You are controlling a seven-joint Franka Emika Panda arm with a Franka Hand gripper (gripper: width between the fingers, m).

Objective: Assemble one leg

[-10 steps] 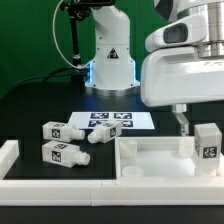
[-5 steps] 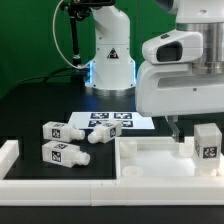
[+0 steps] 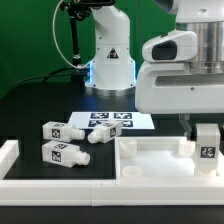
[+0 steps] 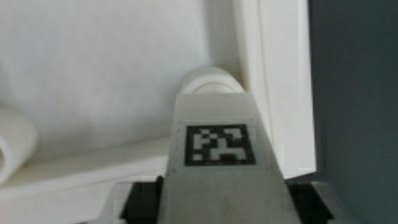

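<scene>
One white leg (image 3: 207,142) stands upright at the right corner of the large white tray-like panel (image 3: 150,160), a black-and-white tag on its front. My gripper (image 3: 204,128) hangs straight over it, with a finger on each side of its upper part. In the wrist view the leg (image 4: 217,140) runs up between my fingers (image 4: 143,200), and my gripper (image 4: 221,205) is closed on it. Three more legs (image 3: 57,131) (image 3: 62,153) (image 3: 100,135) lie on the black table at the exterior view's left.
The marker board (image 3: 112,120) lies flat behind the loose legs. The arm's white base (image 3: 110,60) stands at the back. A white rail (image 3: 60,188) runs along the front edge, with a raised end (image 3: 8,152) at the exterior view's left.
My gripper has moved down a little over the upright leg and closed on it. The leg has turned a little, and the other parts have not moved.
</scene>
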